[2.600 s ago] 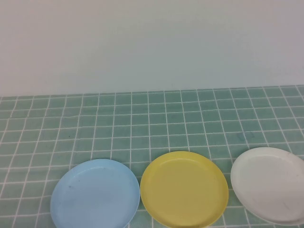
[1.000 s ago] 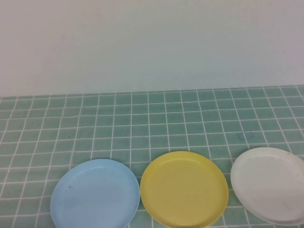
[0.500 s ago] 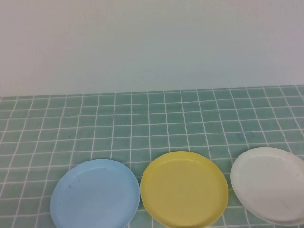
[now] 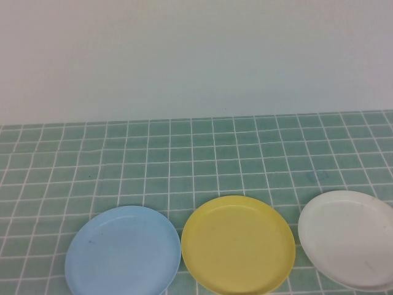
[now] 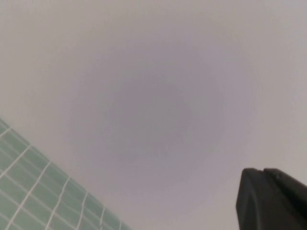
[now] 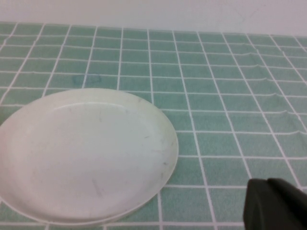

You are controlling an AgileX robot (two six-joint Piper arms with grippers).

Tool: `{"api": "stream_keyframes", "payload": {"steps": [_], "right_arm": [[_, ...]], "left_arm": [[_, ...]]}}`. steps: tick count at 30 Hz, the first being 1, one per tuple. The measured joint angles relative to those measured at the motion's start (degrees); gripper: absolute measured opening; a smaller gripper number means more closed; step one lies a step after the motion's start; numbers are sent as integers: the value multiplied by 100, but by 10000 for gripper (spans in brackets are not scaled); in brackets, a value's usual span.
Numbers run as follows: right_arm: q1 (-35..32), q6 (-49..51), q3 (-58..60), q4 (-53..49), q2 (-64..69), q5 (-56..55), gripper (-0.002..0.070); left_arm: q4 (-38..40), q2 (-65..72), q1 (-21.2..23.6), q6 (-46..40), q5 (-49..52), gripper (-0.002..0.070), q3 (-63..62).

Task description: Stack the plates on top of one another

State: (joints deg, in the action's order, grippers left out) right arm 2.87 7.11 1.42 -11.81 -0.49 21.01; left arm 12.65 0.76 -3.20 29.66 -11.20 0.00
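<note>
Nothing has moved: blue plate, yellow plate and white plate lie unstacked along the table's near edge. Left gripper and right gripper are kept closed, empty, above the table; stacking is not begun.

Three round shallow plates lie flat in a row, unstacked. Light blue plate left, yellow plate just beside it in the middle. White plate sits right, apart.

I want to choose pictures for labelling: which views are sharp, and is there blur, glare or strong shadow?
High view: even soft light, no glare; blue plate, yellow plate and white plate clear. Left wrist view: mostly blank grey wall with a darker centre; shut left gripper blurred. Right wrist view: white plate sharp, shut right gripper out of focus.
</note>
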Motion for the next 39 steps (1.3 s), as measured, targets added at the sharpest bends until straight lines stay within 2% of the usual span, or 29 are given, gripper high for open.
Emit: {"api": "stream_keyframes", "payload": {"steps": [5,7,12,17,22,30,34,39], "right_arm": [[0,0,0,0,0,0,-2],[0,0,0,0,0,0,-2],[0,0,0,0,0,0,-2],[0,0,0,0,0,0,-2],[0,0,0,0,0,0,-2],[0,10,0,0,0,0,-2],[0,10,0,0,0,0,-2],[0,10,0,0,0,0,-2]], "left_arm": [[0,9,0,425,938,0,10],[37,9,0,681,1003,0,10],[37,9,0,692,1073,0,10],[-528,9,0,474,2100,0,-400],[-514,217,0,-19,2745,0,-1014],[-805,2096,0,-461,4373,0,-2417],[-776,3225,0,-575,4598,0,-2907],[-544,4490,0,-1396,4340,0,-3010]]}}
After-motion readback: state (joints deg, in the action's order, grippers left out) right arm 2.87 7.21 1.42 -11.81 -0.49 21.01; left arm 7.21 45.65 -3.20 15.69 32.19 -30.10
